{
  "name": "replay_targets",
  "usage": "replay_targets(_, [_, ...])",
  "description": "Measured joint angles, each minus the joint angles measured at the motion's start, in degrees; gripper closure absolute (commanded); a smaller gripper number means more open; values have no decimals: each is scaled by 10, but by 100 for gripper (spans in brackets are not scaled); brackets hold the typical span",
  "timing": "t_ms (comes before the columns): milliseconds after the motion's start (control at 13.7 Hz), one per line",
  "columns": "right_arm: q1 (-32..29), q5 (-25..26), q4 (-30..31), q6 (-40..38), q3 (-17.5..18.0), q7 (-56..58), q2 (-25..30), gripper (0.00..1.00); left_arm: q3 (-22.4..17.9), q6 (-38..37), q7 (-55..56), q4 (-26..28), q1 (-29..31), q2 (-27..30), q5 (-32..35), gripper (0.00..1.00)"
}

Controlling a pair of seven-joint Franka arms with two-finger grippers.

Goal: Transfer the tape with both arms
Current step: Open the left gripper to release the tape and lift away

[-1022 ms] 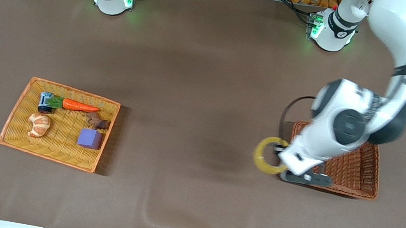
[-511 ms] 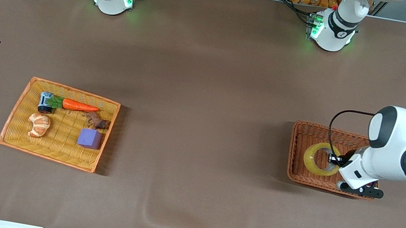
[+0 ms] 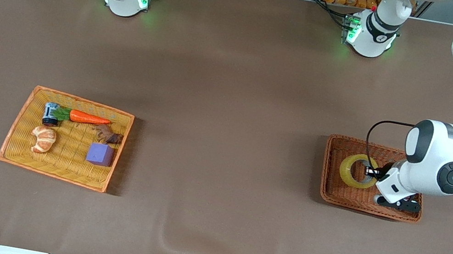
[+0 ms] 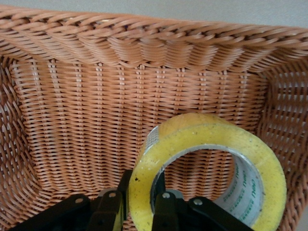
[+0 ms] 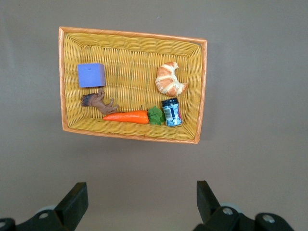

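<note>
The left gripper [image 4: 139,209] is pinched on the wall of the tape [image 3: 358,171], low at the right of the front view. A second ago the tape hung outside the brown basket [image 3: 329,194]; now it is inside, so letting go seems next. The tape is a smooth, see-through yellow ring; the basket is bumpy woven wicker. The right gripper [image 5: 139,204] waits wide open over bare table near the yellow basket [image 5: 202,91].

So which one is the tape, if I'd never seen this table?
Find the brown wicker basket at the left arm's end of the table. Inside it, pinched by the left end effector, is the tape: a yellowish translucent ring with a wide hollow core, the only thing in that basket.
</note>
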State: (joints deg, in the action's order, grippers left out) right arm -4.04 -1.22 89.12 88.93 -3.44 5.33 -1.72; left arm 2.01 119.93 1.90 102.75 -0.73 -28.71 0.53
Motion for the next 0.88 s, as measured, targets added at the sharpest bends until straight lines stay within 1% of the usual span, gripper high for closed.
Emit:
replay_targets(146, [-1, 0, 0, 0, -1, 0, 0, 0, 1, 3, -13, -7, 1, -1, 0, 0])
replay_targets(219, [-3, 0, -1, 0, -2, 0, 0, 0, 2, -1, -20, -22, 0, -1, 0, 0])
replay_targets(511, [-11, -1, -4, 0, -2, 0, 1, 0, 3, -81, -22, -130, 4, 11, 20, 0])
replay_targets(657, [-14, -1, -4, 0, -2, 0, 1, 0, 3, -100, -22, -153, 9, 40, 20, 0])
replay_targets(876, [-14, -1, -5, 0, -1, 0, 1, 0, 10, -160, -22, -164, 7, 121, 20, 0])
